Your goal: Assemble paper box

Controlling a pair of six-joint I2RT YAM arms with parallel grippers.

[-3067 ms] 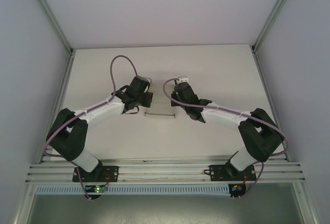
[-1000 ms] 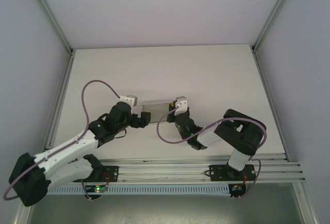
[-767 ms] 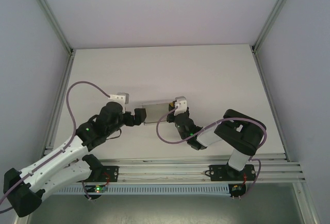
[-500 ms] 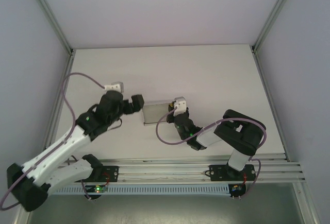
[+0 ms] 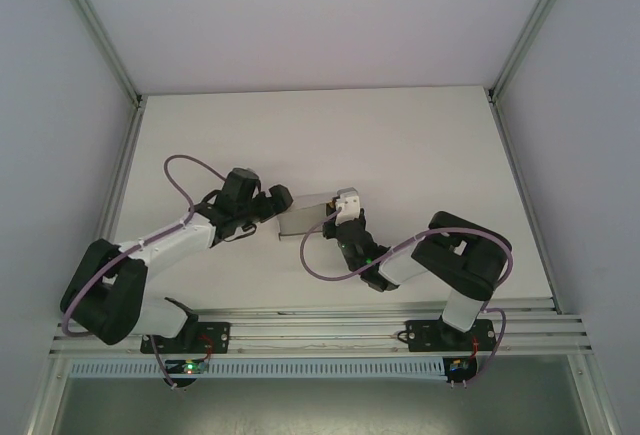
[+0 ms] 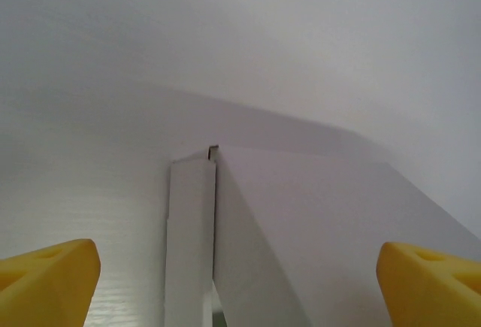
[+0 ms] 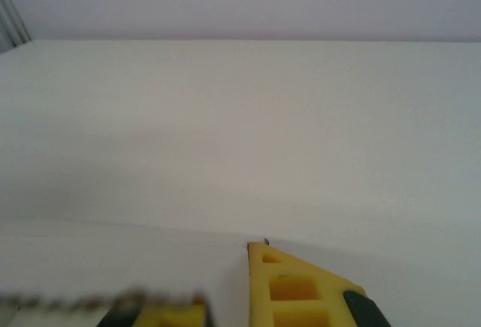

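Note:
The paper box [image 5: 303,218] is a white card piece held a little above the table between the two arms. My right gripper [image 5: 337,217] is shut on its right end. In the right wrist view a card panel [image 7: 113,259] runs up to the yellow fingers [image 7: 301,289], and the other finger is blurred. My left gripper [image 5: 277,200] stands open at the box's left end. In the left wrist view its yellow fingertips [image 6: 45,278] sit wide apart, with a narrow flap [image 6: 188,237] and a broad panel [image 6: 331,229] of the box between them, untouched.
The white table [image 5: 400,135] is walled in by plain panels at the left, right and back. Aluminium rails [image 5: 320,330] carrying the arm bases run along the near edge. Purple cables loop beside both arms.
The left arm swung out to the left, away from the box, then came back to its left end with the jaws now wide. The right gripper and the box moved toward the near edge.

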